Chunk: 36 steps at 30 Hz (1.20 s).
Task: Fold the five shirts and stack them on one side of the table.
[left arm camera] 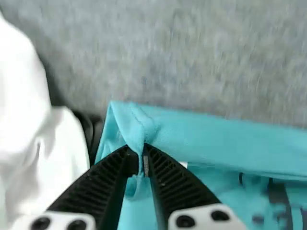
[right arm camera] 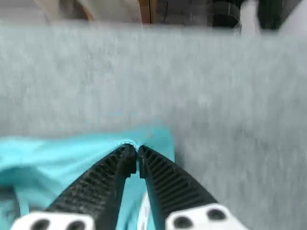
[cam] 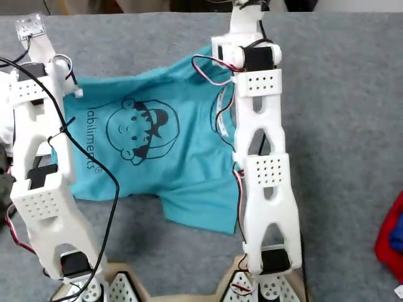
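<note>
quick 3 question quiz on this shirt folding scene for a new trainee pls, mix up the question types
1. True or false: the left pincer is shut on a bunched edge of the teal shirt.
2. In the high view, what lies at the right edge of the grey table? A) a red cloth B) a white mug C) a green box
3. Fill in: the right pincer is shut on the edge of the ___ shirt.

Key: 1 true; 2 A; 3 teal.
</note>
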Motion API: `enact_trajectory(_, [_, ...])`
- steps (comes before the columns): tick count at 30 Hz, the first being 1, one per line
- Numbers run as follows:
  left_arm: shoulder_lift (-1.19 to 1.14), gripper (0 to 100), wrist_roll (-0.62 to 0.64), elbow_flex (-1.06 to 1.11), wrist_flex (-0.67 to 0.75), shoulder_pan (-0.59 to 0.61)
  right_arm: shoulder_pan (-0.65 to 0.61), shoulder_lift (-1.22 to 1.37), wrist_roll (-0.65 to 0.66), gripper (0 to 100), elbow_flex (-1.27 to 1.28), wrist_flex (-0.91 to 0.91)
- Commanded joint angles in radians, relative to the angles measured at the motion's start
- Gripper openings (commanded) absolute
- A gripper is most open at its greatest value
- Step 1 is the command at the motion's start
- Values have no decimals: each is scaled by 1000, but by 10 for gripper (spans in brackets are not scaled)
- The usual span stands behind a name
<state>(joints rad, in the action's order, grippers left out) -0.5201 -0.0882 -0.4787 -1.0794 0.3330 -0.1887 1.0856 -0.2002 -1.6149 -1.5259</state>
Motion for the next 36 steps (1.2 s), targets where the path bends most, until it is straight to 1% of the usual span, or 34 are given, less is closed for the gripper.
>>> enact_trajectory(1, [18,19,-52,-95,-144,-21,-35,-96,5,5,-45,-167])
enact_trajectory(3, [18,19,-83,-109,-215,-35,-65,-110,5,5,-45,-252])
enact_trajectory(4, [18,19,-95,-110,-247,-43,-73,-116,5,5,-35,-262])
enact_trajectory(7, [18,19,-132,-109,-341,-54,-76,-133,-2,5,-36,-262])
enact_trajectory(13, [18,19,-180,-103,-466,-40,-81,-220,-25,5,10,-264])
enact_trajectory(16, [16,19,-213,-101,-497,-18,-82,-329,-31,5,174,-264])
enact_trajectory(22, [16,19,-242,-101,-497,41,-81,-616,-38,5,676,-262])
enact_trajectory(25, [16,19,-262,-89,-502,63,-77,-731,-31,5,877,-261])
enact_trajectory(29, [18,19,-270,-40,-502,75,-73,-849,-29,5,1061,-253])
enact_trajectory(33, [18,19,-336,58,-494,78,-73,-941,-28,5,1190,-255])
enact_trajectory(36, [19,19,-353,103,-494,84,-73,-1004,-28,5,1276,-255])
